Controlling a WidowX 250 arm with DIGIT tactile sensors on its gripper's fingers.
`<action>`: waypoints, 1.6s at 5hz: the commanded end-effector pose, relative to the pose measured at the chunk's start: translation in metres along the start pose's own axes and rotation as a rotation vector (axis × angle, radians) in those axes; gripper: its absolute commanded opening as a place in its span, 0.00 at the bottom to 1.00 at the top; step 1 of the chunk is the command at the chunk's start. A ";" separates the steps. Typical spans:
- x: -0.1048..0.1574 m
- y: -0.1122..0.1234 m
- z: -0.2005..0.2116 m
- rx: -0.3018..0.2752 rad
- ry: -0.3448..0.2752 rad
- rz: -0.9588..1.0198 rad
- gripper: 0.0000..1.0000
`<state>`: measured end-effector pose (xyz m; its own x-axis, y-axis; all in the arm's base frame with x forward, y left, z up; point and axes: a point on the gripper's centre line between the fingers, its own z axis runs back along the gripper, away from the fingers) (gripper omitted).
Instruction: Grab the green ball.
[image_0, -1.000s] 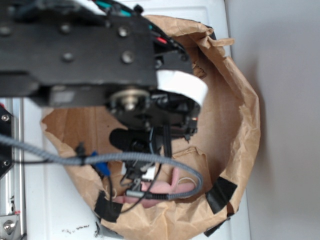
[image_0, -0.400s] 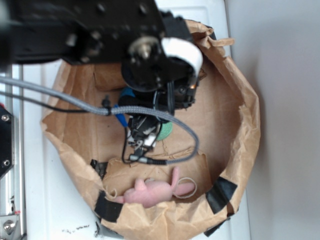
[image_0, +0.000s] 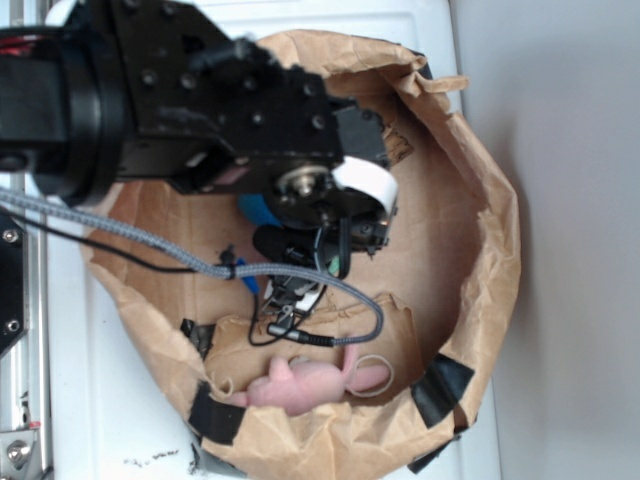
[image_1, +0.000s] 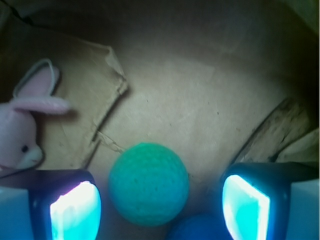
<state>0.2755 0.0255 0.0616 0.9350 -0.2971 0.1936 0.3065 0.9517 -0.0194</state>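
Observation:
The green ball (image_1: 149, 184), mint-green and finely textured, lies on the brown paper floor of the bag. In the wrist view it sits between my two fingers, closer to the left fingertip (image_1: 75, 212) than to the right one (image_1: 247, 207). My gripper (image_1: 160, 210) is open, with a gap on each side of the ball. A blue ball (image_1: 197, 229) lies to the back left of the green ball. In the exterior view my gripper (image_0: 292, 300) points down into the bag, and the arm hides nearly all of the green ball.
A crumpled brown paper bag (image_0: 480, 230) with black tape patches walls the area. A pink plush rabbit (image_0: 310, 382) lies by the near wall and shows at the left of the wrist view (image_1: 22, 135). The blue ball peeks out under the arm (image_0: 260, 212). A paper flap (image_1: 85, 95) lies left of the ball.
The arm has swung from over the pink rabbit toward the bag's middle. The gripper has come down over the balls and now covers most of the green ball in the exterior view.

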 end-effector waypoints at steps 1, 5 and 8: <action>-0.008 -0.002 -0.016 0.050 -0.055 -0.059 0.00; 0.003 0.000 -0.015 0.031 -0.064 0.004 0.00; 0.003 0.032 0.075 -0.226 -0.062 0.069 0.00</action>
<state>0.2663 0.0519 0.1198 0.9543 -0.2279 0.1935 0.2776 0.9158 -0.2902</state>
